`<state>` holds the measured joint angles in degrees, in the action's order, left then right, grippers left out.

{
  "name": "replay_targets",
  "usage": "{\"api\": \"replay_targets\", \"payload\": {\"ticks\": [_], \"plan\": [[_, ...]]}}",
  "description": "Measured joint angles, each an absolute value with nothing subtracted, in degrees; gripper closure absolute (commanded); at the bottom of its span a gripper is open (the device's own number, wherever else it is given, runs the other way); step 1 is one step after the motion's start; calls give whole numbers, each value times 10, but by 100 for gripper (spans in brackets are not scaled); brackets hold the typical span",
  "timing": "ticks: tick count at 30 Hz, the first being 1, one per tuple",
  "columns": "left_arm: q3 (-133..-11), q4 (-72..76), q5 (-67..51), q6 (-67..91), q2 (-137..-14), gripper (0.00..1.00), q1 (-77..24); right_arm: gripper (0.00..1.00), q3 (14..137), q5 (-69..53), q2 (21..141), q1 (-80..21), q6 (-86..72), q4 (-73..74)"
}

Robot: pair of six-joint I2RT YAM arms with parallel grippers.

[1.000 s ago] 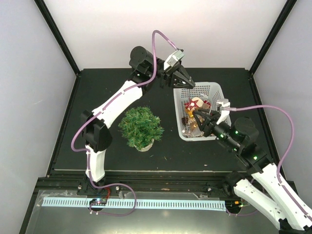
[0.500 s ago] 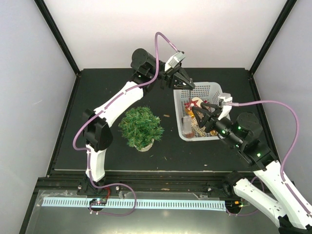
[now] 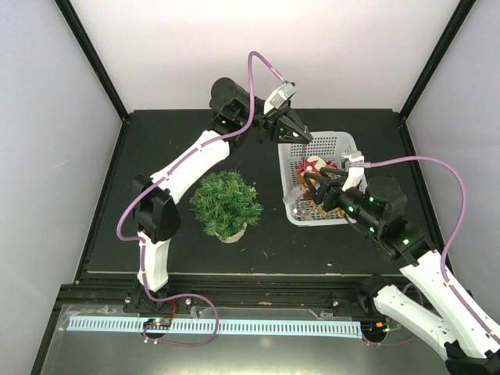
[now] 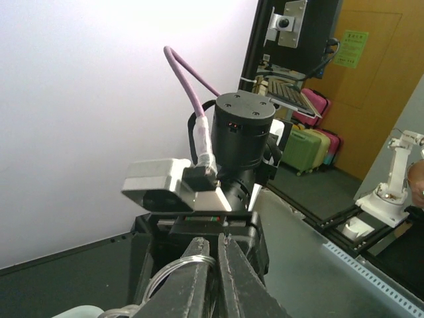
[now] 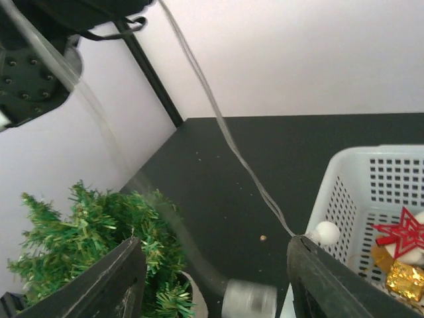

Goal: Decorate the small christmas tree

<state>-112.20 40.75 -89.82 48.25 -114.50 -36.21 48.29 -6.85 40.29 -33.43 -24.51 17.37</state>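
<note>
- The small christmas tree [image 3: 226, 203] is standing upright on its pale round base [image 3: 235, 232]. It is sitting left of centre on the black table [image 3: 195, 148], between the left arm's lower link and the white basket [image 3: 344, 144], and touching neither. No ornament is showing on its branches from above.
- The white basket is lying to the tree's right, a gap of bare table between them. It is holding loose ornaments, among them a red star [image 5: 401, 233] and a gold wrapped box [image 5: 405, 278].
- A white bead [image 5: 326, 232] is hanging in the air by the right gripper's fingertip in the right wrist view. A clear cord [image 5: 228, 139] is rising from it, up and to the left, out of the frame's top edge.
- The left gripper [image 3: 303, 136] is hanging over the basket's far left corner. Its fingers are pressed together, and in the left wrist view a loop of the clear cord is running into the seam between them, so it is pinching that cord.
- The right gripper [image 3: 315, 187] is reaching over the basket's left half, above the ornaments. Its fingers [image 5: 126, 281] are standing wide apart and gripping nothing. The tree and bare table are showing through the gap between them.
</note>
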Motion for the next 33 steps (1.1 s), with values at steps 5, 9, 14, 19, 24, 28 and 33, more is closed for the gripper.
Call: {"api": "replay_targets", "payload": {"ticks": [5,9,14,19,24,28,33], "plan": [[-1122,408,-898,482,-1145,92,-362,36,479,-41,423,-334,-244,189],[-1122,407,-898,482,-1144,91,-363,36,463,-25,439,-334,-245,190],[-1122,406,-898,483,-1140,92,-369,37,441,-13,460,-330,-248,184],[-1123,405,-898,483,-1123,92,-379,36,437,4,477,-329,-248,179],[-1133,403,-898,482,-1105,92,-380,31,432,11,478,-326,-248,165],[-1143,403,-898,482,-1089,92,-380,31,416,-8,489,-326,-249,148],[-1148,394,-898,476,-1066,92,-380,32,395,-35,532,-326,-255,127]]}}
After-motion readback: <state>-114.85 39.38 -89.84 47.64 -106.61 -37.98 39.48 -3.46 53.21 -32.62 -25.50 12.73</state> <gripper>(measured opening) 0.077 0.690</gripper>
